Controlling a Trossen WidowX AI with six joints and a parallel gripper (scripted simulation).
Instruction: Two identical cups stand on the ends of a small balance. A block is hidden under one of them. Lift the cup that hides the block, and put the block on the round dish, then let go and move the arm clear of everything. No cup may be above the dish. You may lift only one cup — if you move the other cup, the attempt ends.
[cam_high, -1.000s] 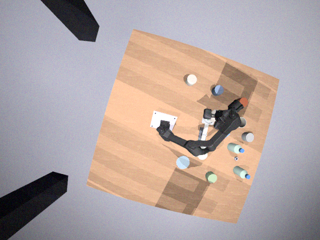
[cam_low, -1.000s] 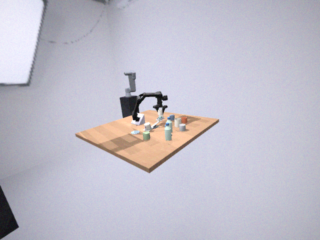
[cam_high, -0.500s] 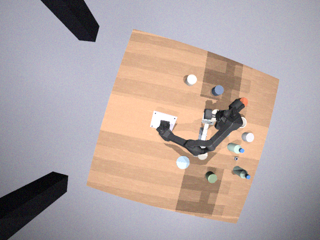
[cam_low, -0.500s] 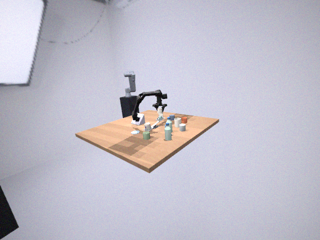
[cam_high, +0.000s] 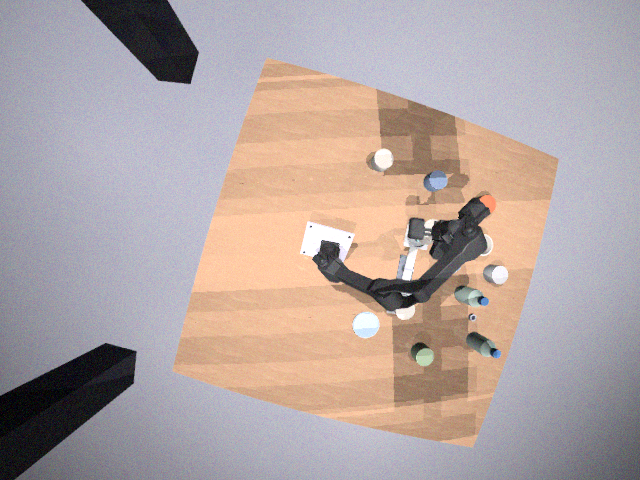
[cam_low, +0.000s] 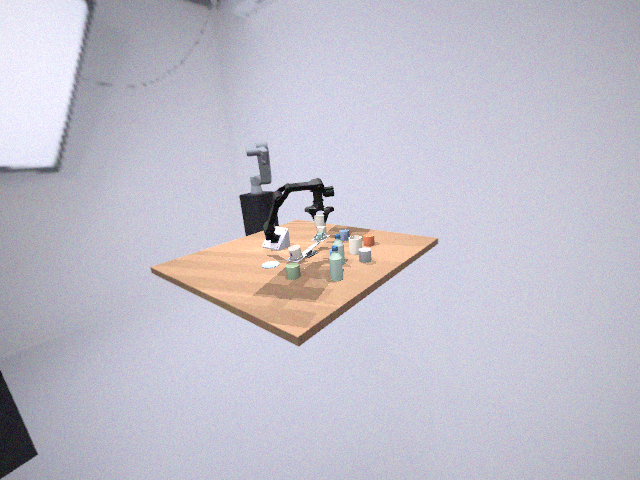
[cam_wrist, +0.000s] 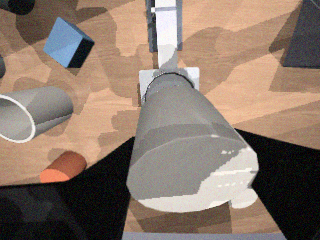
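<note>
My gripper (cam_high: 428, 231) (cam_low: 319, 219) (cam_wrist: 178, 136) is shut on a pale grey-white cup (cam_low: 319, 221) (cam_wrist: 175, 165), held upright above the far pan (cam_wrist: 195, 75) of the balance. A small teal thing (cam_low: 320, 236) shows low on that pan, below the held cup; I cannot tell whether it is the block. In the wrist view the cup hides the pan's middle. The matching cup (cam_high: 405, 312) (cam_low: 295, 252) stands on the near end of the balance beam (cam_high: 409, 263) (cam_low: 312, 249) (cam_wrist: 167, 30). The pale round dish (cam_high: 366, 324) (cam_low: 270, 264) lies beside that end with nothing on it.
A green cup (cam_high: 423, 354) (cam_low: 293, 271) stands near the dish. Two bottles (cam_high: 469, 296) (cam_high: 480, 345), a grey cup (cam_high: 496, 274) (cam_low: 364, 254), a white mug (cam_low: 355, 244) (cam_wrist: 45, 107), an orange cup (cam_high: 487, 203) (cam_low: 368, 239), a blue cup (cam_high: 435, 181) and a white cup (cam_high: 382, 160) stand around.
</note>
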